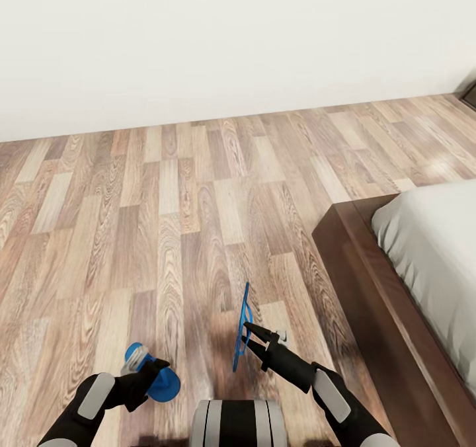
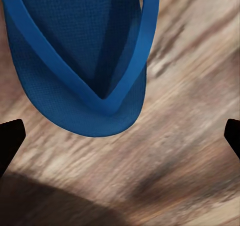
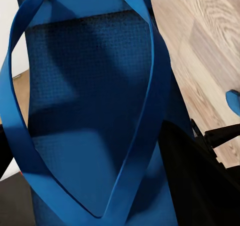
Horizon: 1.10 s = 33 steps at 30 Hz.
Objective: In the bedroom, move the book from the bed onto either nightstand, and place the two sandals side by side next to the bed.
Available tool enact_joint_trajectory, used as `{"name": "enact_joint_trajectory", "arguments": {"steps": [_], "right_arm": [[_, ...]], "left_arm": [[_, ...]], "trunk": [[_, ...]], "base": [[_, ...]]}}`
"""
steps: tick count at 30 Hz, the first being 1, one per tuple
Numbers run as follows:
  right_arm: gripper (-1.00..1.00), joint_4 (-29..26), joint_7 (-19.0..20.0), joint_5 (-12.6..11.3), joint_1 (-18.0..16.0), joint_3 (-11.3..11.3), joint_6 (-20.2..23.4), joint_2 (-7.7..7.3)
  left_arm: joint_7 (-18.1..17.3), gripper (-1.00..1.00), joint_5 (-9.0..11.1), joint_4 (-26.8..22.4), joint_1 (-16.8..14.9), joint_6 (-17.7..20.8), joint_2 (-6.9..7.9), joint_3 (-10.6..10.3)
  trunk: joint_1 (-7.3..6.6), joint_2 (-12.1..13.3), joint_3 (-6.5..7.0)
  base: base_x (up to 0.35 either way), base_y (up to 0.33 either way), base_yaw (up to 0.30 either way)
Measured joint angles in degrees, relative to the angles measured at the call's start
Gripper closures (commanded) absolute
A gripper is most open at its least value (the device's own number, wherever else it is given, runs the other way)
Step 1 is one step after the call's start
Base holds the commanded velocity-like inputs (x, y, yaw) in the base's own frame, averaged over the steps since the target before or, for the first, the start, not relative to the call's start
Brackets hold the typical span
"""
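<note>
Right now I am looking down at the wood-plank floor (image 1: 198, 202) beside the bed (image 1: 396, 288), whose dark frame corner and pale mattress are showing at the right. My right gripper (image 1: 250, 342) is clenching one blue sandal (image 1: 242, 328), holding it up on edge above the planks; its sole and straps are filling the right wrist camera (image 3: 90, 110). My left gripper (image 1: 147, 369) is hovering low with its jaws spread wide, dark tips sitting at either side of the left wrist view. The other sandal (image 2: 85, 55) is lying flat on the floor just beneath it, straps up (image 1: 158, 381), apart from the first.
</note>
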Motion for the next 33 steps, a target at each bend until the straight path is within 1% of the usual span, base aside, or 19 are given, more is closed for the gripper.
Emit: {"name": "enact_joint_trajectory", "arguments": {"steps": [6,31,33], "right_arm": [[1.0,-0.05,0.0,0.0,0.0,0.0,-0.01,0.0],[1.0,-0.05,0.01,0.0,0.0,0.0,-0.01,0.0],[1.0,-0.05,0.0,0.07,0.0,0.01,-0.05,0.0]], "left_arm": [[-0.02,-1.0,-0.03,-0.01,0.0,0.01,0.08,0.01],[0.04,-1.0,0.0,0.06,0.0,-0.09,0.19,0.07],[0.04,-1.0,-0.01,0.05,0.0,-0.09,0.18,0.04]], "trunk": [[-0.02,0.0,0.0],[0.0,0.0,0.0],[0.05,-0.02,-0.44]], "base": [[0.14,0.07,0.0],[0.012,0.019,0.0],[0.0,0.0,0.0]]}}
